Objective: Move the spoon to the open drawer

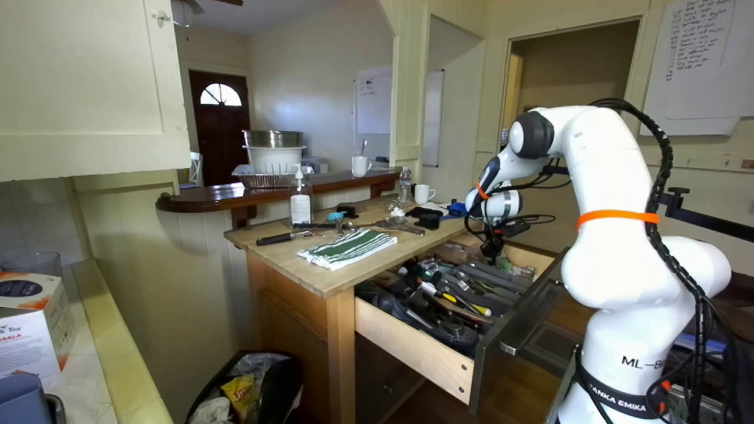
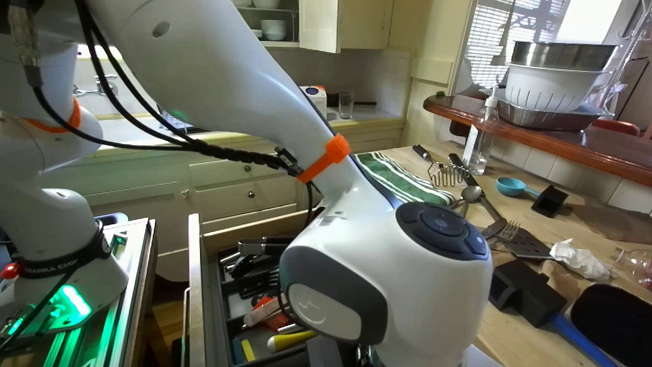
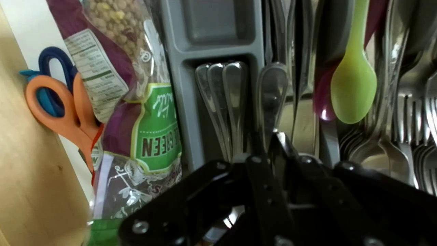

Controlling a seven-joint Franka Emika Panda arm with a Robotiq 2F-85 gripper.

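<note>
"Well, what goes on record from where we stand, left to right?"

"In an exterior view, a green-and-white towel (image 1: 350, 250) lies at mid-frame on the wooden worktop (image 1: 283, 256). Lower and farther right, the open drawer (image 1: 412, 347) holds kitchen utensils (image 1: 442, 294). The white arm (image 1: 607, 159) takes up the right of the frame and reaches down into the drawer's far end."

"And the wrist view?"

"At left, orange-handled scissors (image 3: 80, 125) lie beside a purple-printed plastic bag (image 3: 119, 133). At centre, a grey tray (image 3: 187, 112) bears three metal handles (image 3: 235, 80), side by side."

"Condition of the gripper (image 3: 268, 138)?"

"Lower centre, just right of those handles: closed on the spoon (image 3: 273, 85) by its metal handle, whose rounded end points to the top of the frame. The gripper covers the spoon's other end; whether it touches the tray, I cannot tell."

"Beyond it?"

"A yellow-green spoon (image 3: 355, 85), then metal forks (image 3: 406, 102) toward the right edge."
</note>
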